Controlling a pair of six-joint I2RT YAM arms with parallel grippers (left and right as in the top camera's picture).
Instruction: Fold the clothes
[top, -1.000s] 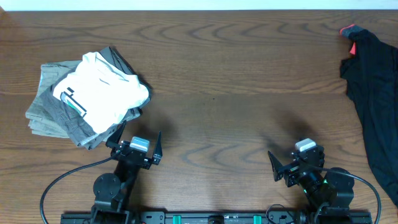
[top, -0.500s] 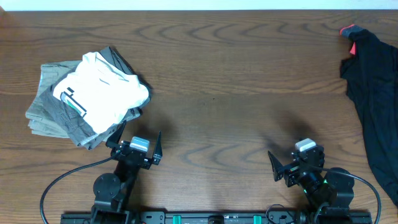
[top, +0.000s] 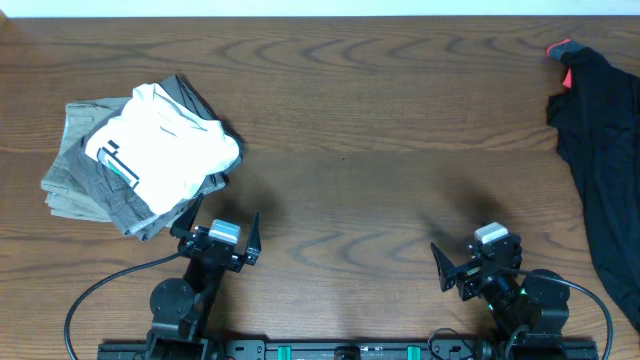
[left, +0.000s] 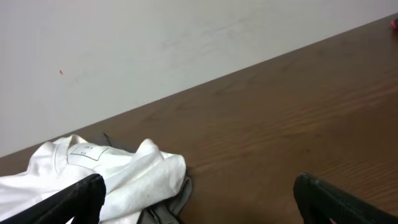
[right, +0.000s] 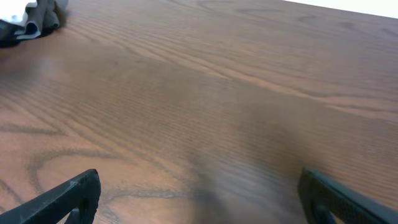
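The black trousers (top: 605, 150) are lying crumpled at the right edge of the surface (top: 380, 120). The left gripper (left: 196, 199) and the right gripper (right: 199, 196) are both sitting wide open, holding nothing, at the bottom.

Wood table (top: 380, 120) w/ folded pile (top: 82, 188) left, black trousers (top: 610, 180) far right.

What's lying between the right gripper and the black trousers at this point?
Nothing. In the overhead view, only bare table separates the open right gripper from the black trousers at the table's right edge.
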